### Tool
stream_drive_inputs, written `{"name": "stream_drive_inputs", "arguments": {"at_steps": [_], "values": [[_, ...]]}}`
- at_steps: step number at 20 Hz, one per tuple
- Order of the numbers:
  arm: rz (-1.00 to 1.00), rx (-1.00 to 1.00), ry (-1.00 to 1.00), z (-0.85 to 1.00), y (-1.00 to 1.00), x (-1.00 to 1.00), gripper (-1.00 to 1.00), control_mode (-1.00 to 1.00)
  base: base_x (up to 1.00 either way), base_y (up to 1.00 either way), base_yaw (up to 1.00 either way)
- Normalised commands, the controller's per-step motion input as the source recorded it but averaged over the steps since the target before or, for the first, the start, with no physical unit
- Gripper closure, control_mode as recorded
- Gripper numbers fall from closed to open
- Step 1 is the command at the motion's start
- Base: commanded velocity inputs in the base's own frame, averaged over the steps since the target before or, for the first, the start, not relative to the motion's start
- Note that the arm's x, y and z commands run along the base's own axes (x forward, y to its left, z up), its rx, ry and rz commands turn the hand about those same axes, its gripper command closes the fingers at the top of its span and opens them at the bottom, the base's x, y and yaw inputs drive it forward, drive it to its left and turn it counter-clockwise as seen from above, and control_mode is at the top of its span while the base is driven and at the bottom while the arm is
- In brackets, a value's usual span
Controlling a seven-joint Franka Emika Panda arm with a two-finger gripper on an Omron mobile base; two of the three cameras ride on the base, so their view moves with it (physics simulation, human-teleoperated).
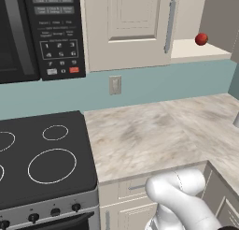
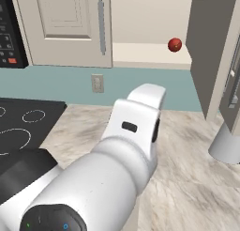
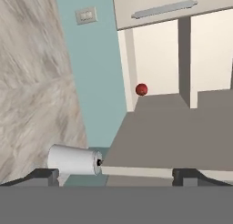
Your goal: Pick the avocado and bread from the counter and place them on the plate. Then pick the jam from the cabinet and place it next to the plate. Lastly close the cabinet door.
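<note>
Fingers [image 3: 116,175] spread wide and empty, as we judge it, point toward the open cabinet [image 3: 159,59], where the jam [image 3: 141,89] sits on the shelf near its left wall. We take the jam fetch to be the step in hand. Next we must reach in past the swung-out cabinet door [image 2: 211,51], straddle the little jar, then set it down on the bench [image 1: 154,131].

A kitchen, seemingly: stove [image 1: 42,163], microwave [image 1: 39,32], marble counter [image 1: 154,135], wall cabinet [image 1: 128,28].
</note>
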Motion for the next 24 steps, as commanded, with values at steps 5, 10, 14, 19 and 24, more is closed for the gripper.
{"name": "stream_drive_inputs", "arguments": {"at_steps": [5, 10, 14, 19, 24], "values": [[-0.21, 0.0, 0.0, 0.0, 0.0, 0.0, -1.0, -1.0, 0.0, 0.0, 0.0], [-0.17, 0.0, 0.0, 0.0, 0.0, 0.16, -1.0, -1.0, 0.0, 0.0, 0.0], [-0.06, 0.0, 0.0, 0.0, 0.0, 0.29, -1.0, -1.0, 0.0, 0.0, 0.0], [0.0, 0.0, 0.01, 0.0, -0.06, 0.27, -1.0, -1.0, 0.0, 0.0, 0.0], [0.0, 0.0, 0.02, 0.0, -0.2, 0.21, -1.0, -1.0, 0.0, 0.0, 0.0]]}}
